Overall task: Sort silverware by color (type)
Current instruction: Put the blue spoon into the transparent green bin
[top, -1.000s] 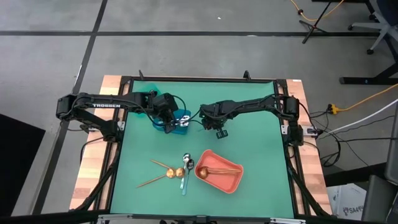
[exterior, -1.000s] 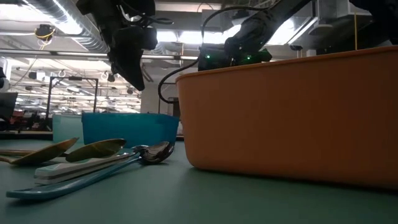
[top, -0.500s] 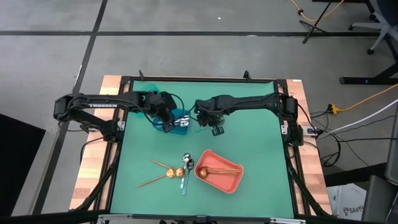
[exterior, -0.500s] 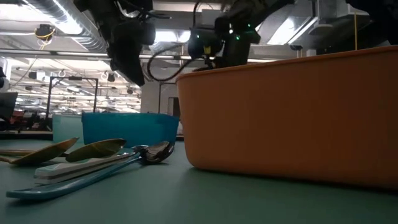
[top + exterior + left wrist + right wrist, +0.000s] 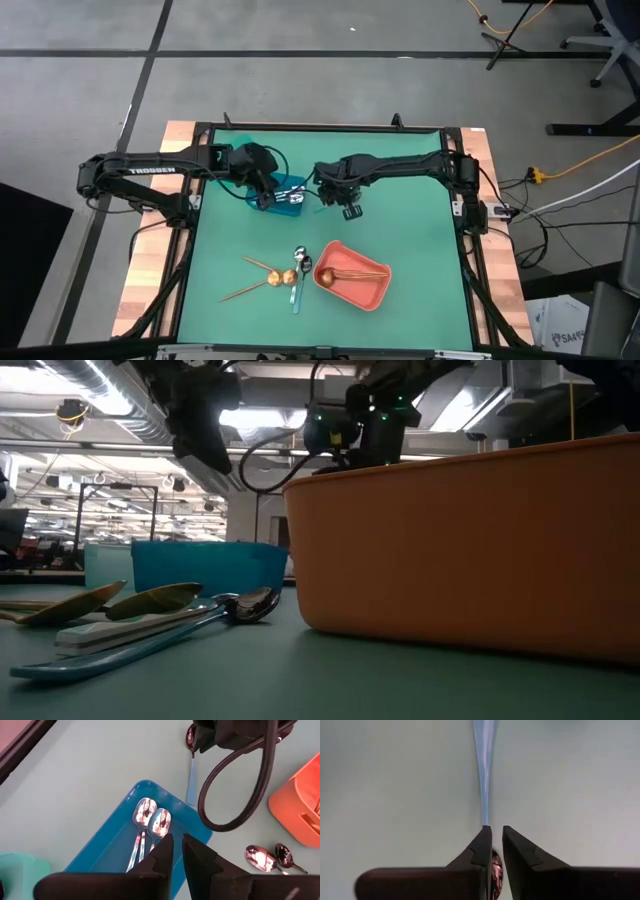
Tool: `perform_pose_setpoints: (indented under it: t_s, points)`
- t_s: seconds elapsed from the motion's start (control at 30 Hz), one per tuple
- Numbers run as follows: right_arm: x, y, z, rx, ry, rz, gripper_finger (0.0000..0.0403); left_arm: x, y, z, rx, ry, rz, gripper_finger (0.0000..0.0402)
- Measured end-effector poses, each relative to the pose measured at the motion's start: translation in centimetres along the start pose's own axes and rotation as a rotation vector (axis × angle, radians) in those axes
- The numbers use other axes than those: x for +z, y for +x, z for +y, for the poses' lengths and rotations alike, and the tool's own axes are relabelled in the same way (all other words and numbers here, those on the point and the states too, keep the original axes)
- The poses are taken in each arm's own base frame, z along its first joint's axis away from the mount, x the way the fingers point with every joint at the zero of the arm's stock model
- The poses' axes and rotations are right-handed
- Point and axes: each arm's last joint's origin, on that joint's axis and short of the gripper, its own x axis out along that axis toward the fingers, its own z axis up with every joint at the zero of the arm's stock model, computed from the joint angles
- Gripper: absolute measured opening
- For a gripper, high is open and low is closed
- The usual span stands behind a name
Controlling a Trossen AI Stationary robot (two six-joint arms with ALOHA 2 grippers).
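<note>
From the high view, we are seeing the left gripper [image 5: 268,196] hanging over the blue bin [image 5: 288,199] and the right gripper [image 5: 342,205] just to its right, with loose silverware [image 5: 285,277] lying nearer, left of the coral bin [image 5: 352,274]; white lettering on the left arm is reading TROSSEN. In the low view, no writing is showing. In the left wrist view, its jaws are nearly clenched on nothing above two silver spoons [image 5: 150,822] in the bin. In the right wrist view, the jaws are empty above a blue-handled spoon [image 5: 484,765], near its bowl end; we are judging that a slim grip could let the handle swing or slip, dropping it outside the bin, and the arms are working close enough to collide.
</note>
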Motion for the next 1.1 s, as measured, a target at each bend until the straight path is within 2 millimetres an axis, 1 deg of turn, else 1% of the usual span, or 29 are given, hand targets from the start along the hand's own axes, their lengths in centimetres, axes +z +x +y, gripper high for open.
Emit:
perform_pose_setpoints:
  t_s: [0.07, 0.27, 0.33, 0.43, 0.63, 0.73, 0.83, 0.9, 1.1]
  points:
    - [-0.1, 0.3, 0.1, -0.001, 0.016, -0.003, 0.0054, 0.0, 0.0, 0.0, 0.000, 0.000, 0.001, 0.0033]
    - [-0.1, 1.0, 0.1, -0.016, 0.038, -0.029, 0.0114, 0.0, 0.0, 0.0, 0.000, 0.000, 0.000, 0.0033]
    - [-0.2, 1.2, 0.1, -0.018, 0.038, -0.032, 0.0126, 0.0, 0.0, 0.0, 0.000, 0.000, 0.000, 0.0033]
    - [-0.4, 1.8, 0.2, -0.011, 0.039, -0.021, 0.0132, 0.0, 0.0, 0.0, 0.000, 0.000, -0.001, 0.0033]
    - [-0.5, 4.0, 0.4, 0.019, 0.023, 0.029, 0.0133, 0.0, 0.0, 0.0, 0.000, 0.000, -0.003, 0.0033]
    - [-0.6, 4.5, 0.2, 0.026, 0.027, 0.042, 0.0133, 0.0, 0.0, 0.0, 0.000, 0.000, -0.003, 0.0033]
    - [-0.8, 4.8, 0.0, 0.056, 0.035, 0.043, 0.0125, 0.0, 0.0, 0.0, -0.001, 0.000, -0.003, 0.0033]
    - [-1.0, 4.8, -0.1, 0.081, 0.042, 0.043, 0.0110, 0.0, 0.0, 0.0, 0.000, 0.000, -0.004, 0.0033]
    - [-1.2, 4.9, -0.1, 0.107, 0.047, 0.042, 0.0037, 0.0, 0.0, 0.0, 0.000, 0.000, -0.004, 0.0033]
